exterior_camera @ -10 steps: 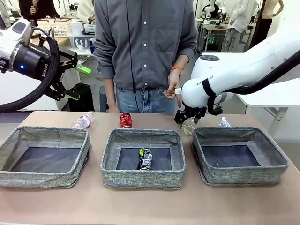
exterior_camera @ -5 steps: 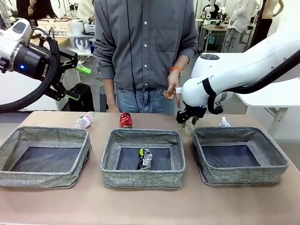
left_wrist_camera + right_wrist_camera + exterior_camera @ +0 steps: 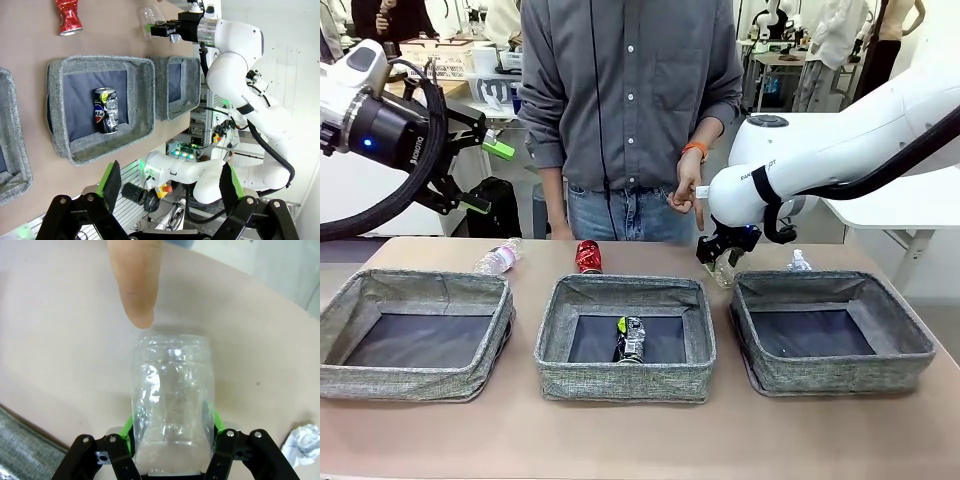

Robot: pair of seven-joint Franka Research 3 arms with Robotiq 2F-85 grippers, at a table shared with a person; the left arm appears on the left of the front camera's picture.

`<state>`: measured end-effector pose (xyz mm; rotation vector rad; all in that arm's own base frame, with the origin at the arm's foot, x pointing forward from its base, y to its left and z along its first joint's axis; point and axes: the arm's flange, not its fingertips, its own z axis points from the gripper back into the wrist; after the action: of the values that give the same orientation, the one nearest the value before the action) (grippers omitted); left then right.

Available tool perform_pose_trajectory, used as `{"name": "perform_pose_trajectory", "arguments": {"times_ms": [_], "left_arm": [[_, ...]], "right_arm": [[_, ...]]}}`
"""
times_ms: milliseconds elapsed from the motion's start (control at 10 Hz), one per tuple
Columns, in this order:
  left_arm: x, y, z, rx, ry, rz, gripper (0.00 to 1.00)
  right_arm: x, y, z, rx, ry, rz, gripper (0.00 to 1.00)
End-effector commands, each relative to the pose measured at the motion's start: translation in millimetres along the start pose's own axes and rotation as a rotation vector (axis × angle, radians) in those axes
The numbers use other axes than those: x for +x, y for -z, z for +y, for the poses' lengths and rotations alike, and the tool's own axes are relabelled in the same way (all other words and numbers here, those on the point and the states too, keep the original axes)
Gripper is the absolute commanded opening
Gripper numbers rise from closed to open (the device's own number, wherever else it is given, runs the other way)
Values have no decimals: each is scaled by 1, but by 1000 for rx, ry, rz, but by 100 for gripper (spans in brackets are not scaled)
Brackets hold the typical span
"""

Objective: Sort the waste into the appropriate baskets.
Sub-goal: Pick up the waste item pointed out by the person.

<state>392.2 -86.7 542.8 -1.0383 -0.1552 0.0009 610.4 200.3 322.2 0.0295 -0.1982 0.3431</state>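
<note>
My right gripper is shut on a clear plastic bottle just behind the left corner of the right basket. In the right wrist view the bottle sits between the green pads, and a person's finger points at its far end. My left gripper hangs open, high at the left. A dark can lies in the middle basket. Behind the baskets lie a red can and a pink-labelled bottle. The left basket holds nothing.
A person stands at the far edge, one hand lowered beside my right gripper. A white paper wad lies on the table near the bottle, behind the right basket. In front of the baskets runs a strip of bare table.
My right gripper's jaws have closed on the clear bottle. The left arm has not moved.
</note>
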Motion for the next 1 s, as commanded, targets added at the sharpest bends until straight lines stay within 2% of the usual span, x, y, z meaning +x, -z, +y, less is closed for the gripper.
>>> {"name": "perform_pose_trajectory", "arguments": {"times_ms": [0, 100, 400, 500, 700, 800, 900], "left_arm": [[-1, -2, -1, 2, 9, 7, 100], [-1, -2, -1, 2, 9, 7, 100], [-1, -2, -1, 2, 9, 7, 100], [-1, -2, -1, 2, 9, 7, 100], [-1, -2, -1, 2, 9, 7, 100], [-1, -2, -1, 2, 9, 7, 100], [-1, -2, -1, 2, 9, 7, 100]], "right_arm": [[2, -6, -5, -44, 42, -10, 58], [3, -25, -17, -78, 76, -45, 58], [0, -138, -58, -226, 263, -204, 58], [-10, -166, -54, -179, 321, -169, 58], [-59, -205, -21, -81, 403, 85, 58], [-86, -210, 3, -124, 447, 147, 58], [-102, -212, 21, -115, 372, 21, 58]]}}
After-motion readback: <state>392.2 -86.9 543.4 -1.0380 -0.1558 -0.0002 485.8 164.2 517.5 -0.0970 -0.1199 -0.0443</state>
